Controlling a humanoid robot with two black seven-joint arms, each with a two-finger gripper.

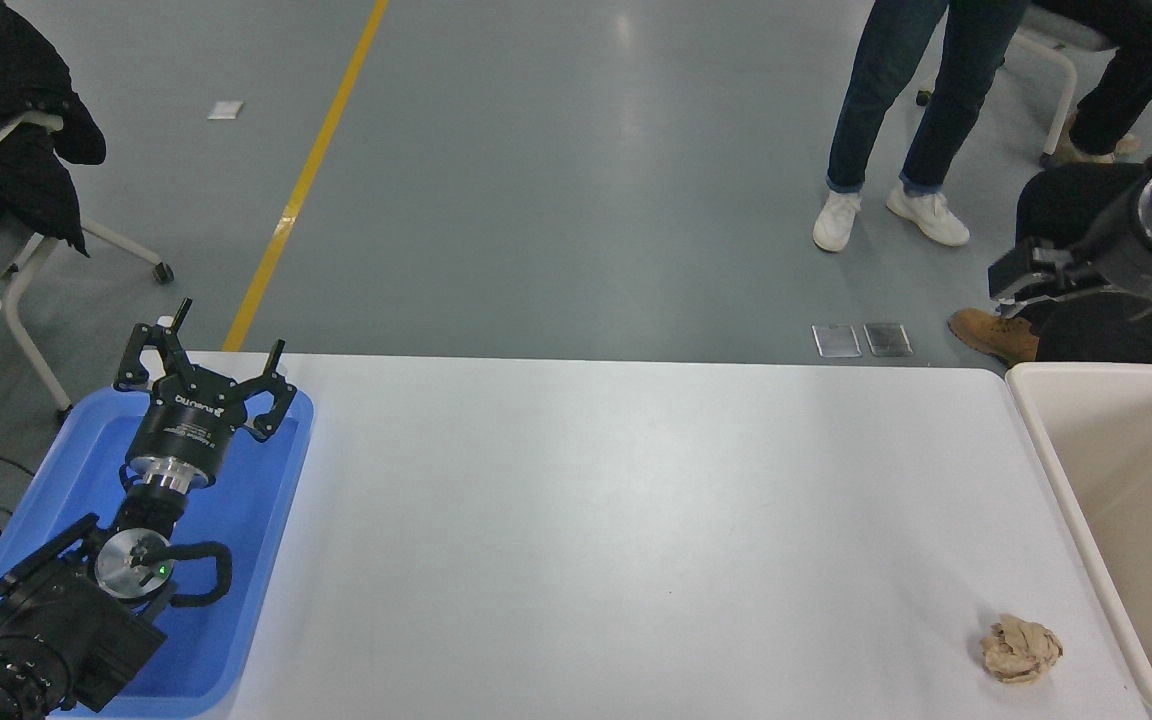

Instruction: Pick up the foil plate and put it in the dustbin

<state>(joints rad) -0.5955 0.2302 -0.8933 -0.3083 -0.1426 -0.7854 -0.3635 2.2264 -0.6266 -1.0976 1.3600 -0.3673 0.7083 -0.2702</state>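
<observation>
On the table [616, 500], the tray [276, 540] lies left, the paper ball [1021, 648] near the dustbin [1056, 470], apparently apart.

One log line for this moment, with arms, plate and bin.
left claw: open, parked over blue tray | right claw: raised beyond bin, state unclear | foil plate: not visible | paper ball: on table
</observation>
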